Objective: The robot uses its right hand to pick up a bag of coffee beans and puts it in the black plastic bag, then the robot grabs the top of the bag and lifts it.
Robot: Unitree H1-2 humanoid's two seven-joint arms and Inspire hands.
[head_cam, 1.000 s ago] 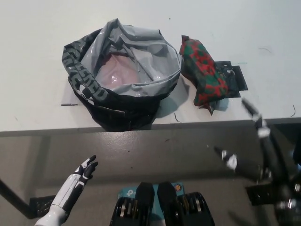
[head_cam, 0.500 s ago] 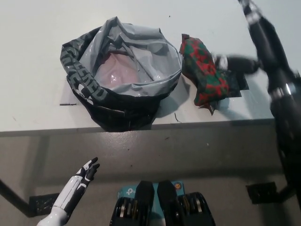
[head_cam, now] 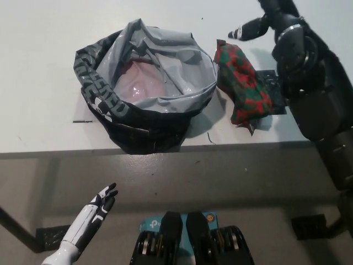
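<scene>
Currently the task stands at its first step, the approach to the bag of coffee beans [head_cam: 242, 85]; nothing has been grasped yet. The right hand [head_cam: 271, 21] is raised above the far side of the table [head_cam: 38, 66], with the black forearm running down the right edge of the head view. One fingertip [head_cam: 236, 33] points toward the bean bag's far end; the fingers appear extended and hold nothing, so the hand reads as released. The bean bag, red and green in pattern, lies flat on the table just below and inward of this hand, partly over a dark flat patch [head_cam: 274, 88] on the surface. The black plastic bag [head_cam: 144, 88] stands further inward from the hand, on the other side of the bean bag and just beside it; its mouth is wide open, the rim folded outward, grey lining showing. It appears to hold something pink, though the bottom is not fully visible. The left hand [head_cam: 99, 204] rests low and well apart, below the table edge, fingers spread and holding nothing. The next move calls for lowering the right hand onto the bean bag, closing the fingers across its narrow width, then carrying it inward over the open mouth. The soft pouch may sag or slip if gripped near one end.
</scene>
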